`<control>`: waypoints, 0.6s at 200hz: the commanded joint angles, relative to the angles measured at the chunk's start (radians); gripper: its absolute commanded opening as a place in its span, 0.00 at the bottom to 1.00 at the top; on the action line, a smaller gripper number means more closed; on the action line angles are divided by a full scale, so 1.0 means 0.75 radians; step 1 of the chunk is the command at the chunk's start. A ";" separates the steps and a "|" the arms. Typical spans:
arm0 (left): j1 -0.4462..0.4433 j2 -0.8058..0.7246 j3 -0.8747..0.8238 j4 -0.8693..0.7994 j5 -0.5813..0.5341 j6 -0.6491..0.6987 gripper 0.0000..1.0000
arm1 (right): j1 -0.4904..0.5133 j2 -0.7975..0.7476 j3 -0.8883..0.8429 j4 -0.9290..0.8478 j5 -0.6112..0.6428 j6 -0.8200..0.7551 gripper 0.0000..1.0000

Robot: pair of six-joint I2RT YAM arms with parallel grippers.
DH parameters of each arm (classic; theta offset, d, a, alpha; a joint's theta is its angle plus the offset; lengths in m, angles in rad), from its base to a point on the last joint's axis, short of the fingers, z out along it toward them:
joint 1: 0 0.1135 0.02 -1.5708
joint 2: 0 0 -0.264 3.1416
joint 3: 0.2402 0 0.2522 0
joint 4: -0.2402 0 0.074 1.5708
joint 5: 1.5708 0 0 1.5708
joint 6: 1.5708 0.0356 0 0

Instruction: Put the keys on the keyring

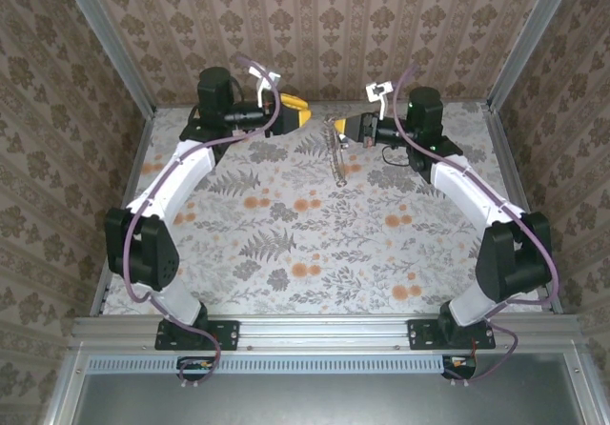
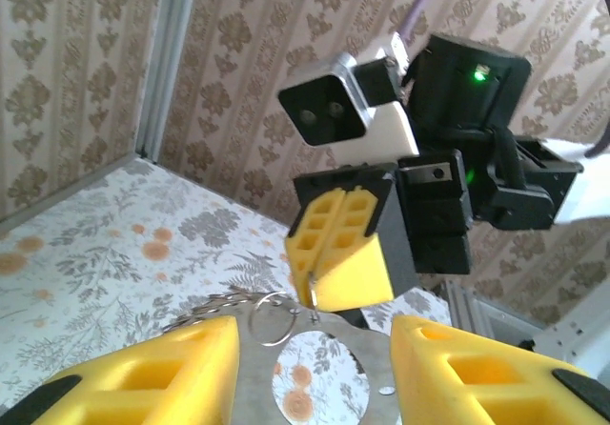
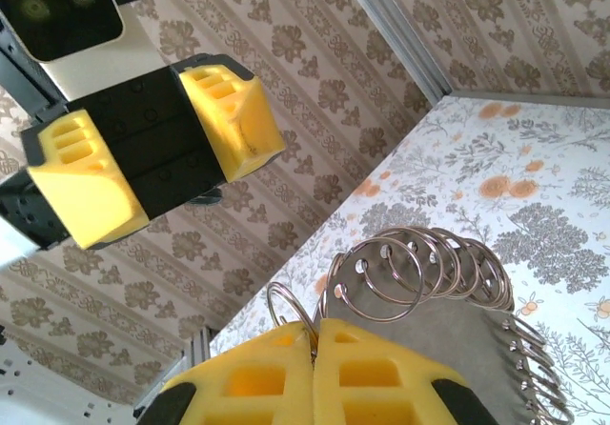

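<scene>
From above, the left claw [image 1: 303,115] and right claw [image 1: 348,128] met over the far side of the table [image 1: 286,244], metal rings [image 1: 335,158] dangling between them. From the left wrist, the left claw stood partly open short of a flat metal plate [image 2: 250,377]. From the right wrist, the right claw was closed tight, pinching the keyring [image 3: 271,301]. Whether a key hung on it was unclear; threading looked unfinished.

You have bright, even light over the grey flower-patterned tabletop [image 1: 315,244], with only faint shadows under the black-and-white robot arms [image 1: 181,182]. In your left wrist view the nearest yellow ribbed finger pads [image 2: 143,377] blur.
</scene>
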 commanded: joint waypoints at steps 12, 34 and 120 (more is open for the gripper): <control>-0.001 0.094 0.124 -0.274 0.102 0.128 0.46 | -0.002 0.082 0.111 -0.211 -0.034 -0.119 0.00; -0.008 0.143 0.175 -0.298 0.092 0.114 0.43 | -0.001 0.139 0.155 -0.240 -0.020 -0.116 0.00; -0.015 0.336 0.383 -0.540 0.111 0.201 0.34 | 0.016 0.263 0.230 -0.286 -0.002 -0.125 0.00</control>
